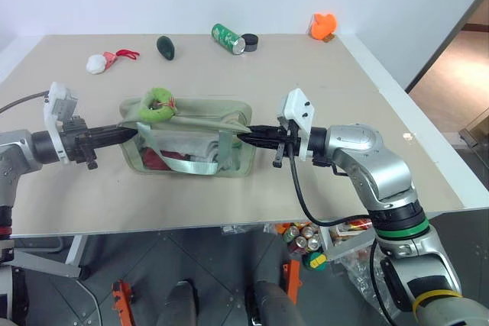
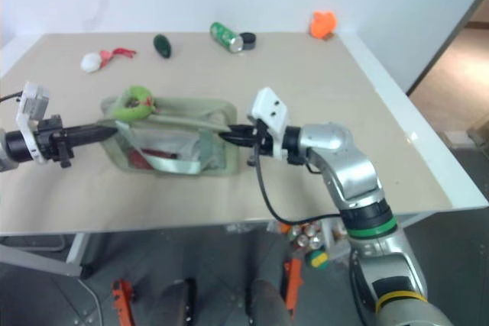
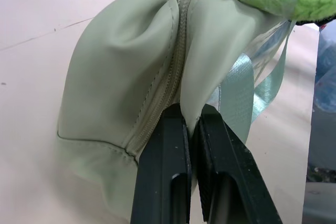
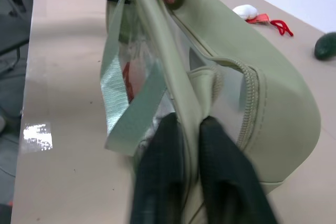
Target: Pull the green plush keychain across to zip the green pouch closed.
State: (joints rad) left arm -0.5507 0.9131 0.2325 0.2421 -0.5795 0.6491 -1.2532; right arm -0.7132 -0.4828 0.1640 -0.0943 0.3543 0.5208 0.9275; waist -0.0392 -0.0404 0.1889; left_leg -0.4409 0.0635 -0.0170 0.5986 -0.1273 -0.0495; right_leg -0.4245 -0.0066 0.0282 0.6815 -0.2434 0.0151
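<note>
The green pouch [image 1: 200, 121] lies in the middle of the table, stretched between my two grippers, its clear side panel facing me. The green plush keychain [image 1: 158, 104] sits on top at the pouch's left end. My left gripper [image 3: 190, 116] is shut on the fabric at that left end, right beside the zipper seam. My right gripper [image 4: 186, 124] is at the pouch's right end, its fingers a little apart with the pouch's rim running between them.
Along the table's far side lie a white plush ball with a red cord [image 1: 98, 62], a dark green oval object [image 1: 166, 46], a green drink can [image 1: 227, 37] and an orange object [image 1: 322, 25]. The table's front edge [image 1: 229, 227] is close below the pouch.
</note>
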